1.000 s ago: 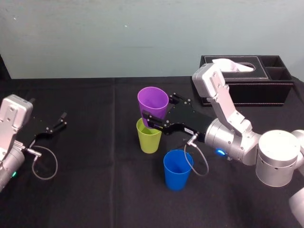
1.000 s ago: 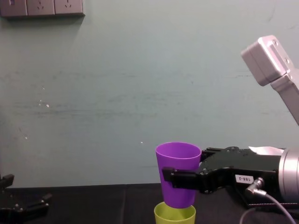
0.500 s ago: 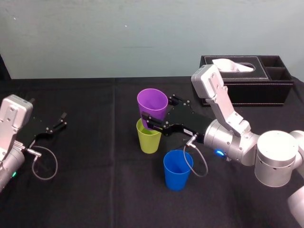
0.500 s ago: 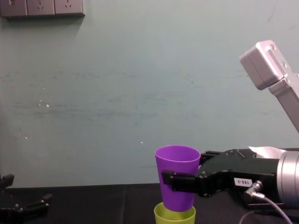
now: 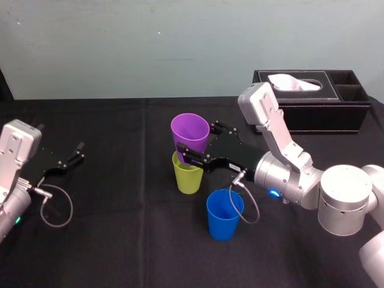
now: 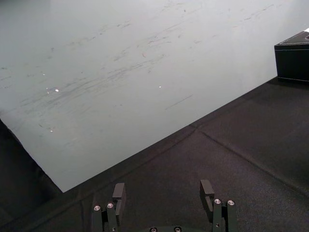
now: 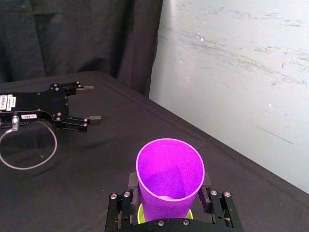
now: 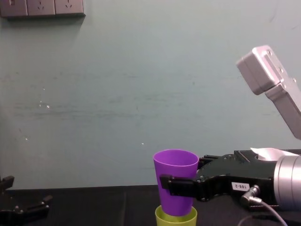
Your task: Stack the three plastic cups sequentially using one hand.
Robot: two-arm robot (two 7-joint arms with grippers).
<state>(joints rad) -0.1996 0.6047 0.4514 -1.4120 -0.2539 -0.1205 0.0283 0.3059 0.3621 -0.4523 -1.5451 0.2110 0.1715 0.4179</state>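
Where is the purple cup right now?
Head view: the purple cup is mid-table, held in the right gripper, its base just inside the yellow-green cup.

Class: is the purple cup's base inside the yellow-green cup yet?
Just inside: chest view shows the purple cup dipping below the yellow-green cup's rim, right gripper holding it.

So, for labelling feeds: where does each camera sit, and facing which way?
Head: high, looking down at the table; right gripper holds purple cup, left gripper idle at left.
Chest: low, facing the wall; right gripper at lower right.
Left wrist: facing table and wall, over its open jaws.
Right wrist: over its jaws clamping purple cup; left gripper beyond.
Head, chest share: purple cup's base in green cup.
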